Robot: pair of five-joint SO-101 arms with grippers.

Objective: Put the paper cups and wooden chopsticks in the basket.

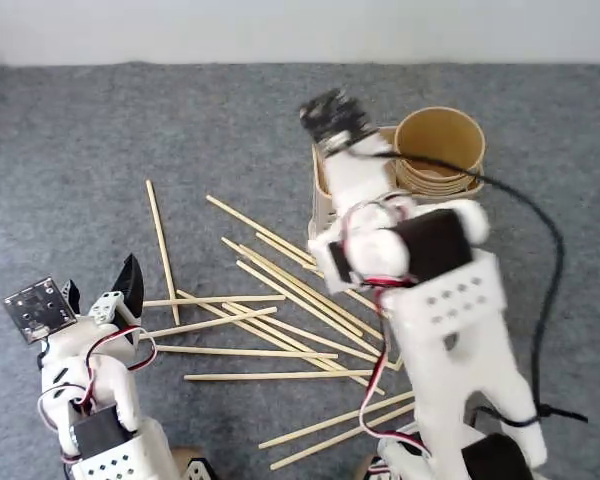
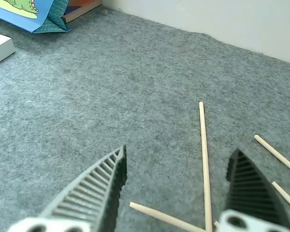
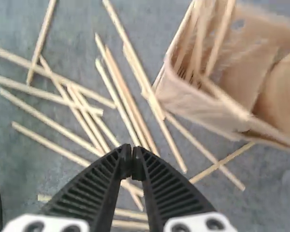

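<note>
The left claw (image 1: 100, 290) is down in the near left corner of the grey carpet (image 1: 230, 120). It is wide open and holds nothing. In the left wrist view, its two dark ridged fingers (image 2: 106, 188) stand far apart, and one long stick (image 2: 203, 159) lies on the carpet between them. The right claw (image 3: 132, 157) is closed tight. Its two black tips touch and there is nothing between them. It hangs over the loose sticks, just beside the basket (image 1: 322, 200). Many wooden chopsticks (image 1: 220, 299) lie on the carpet in the middle, between the two arms. They cross over each other in a messy pile. A few more lie close to the bottom of the right arm. The basket is beige and sits at the far right side of the table. Some of the chopsticks lean inside it. The paper cups (image 1: 440, 150) are brown and stacked one in another, and they seem to sit in the right end of the basket. Far off by the white wall (image 2: 232, 19) is a blue thing with a green cartoon animal on it (image 2: 34, 14).
</note>
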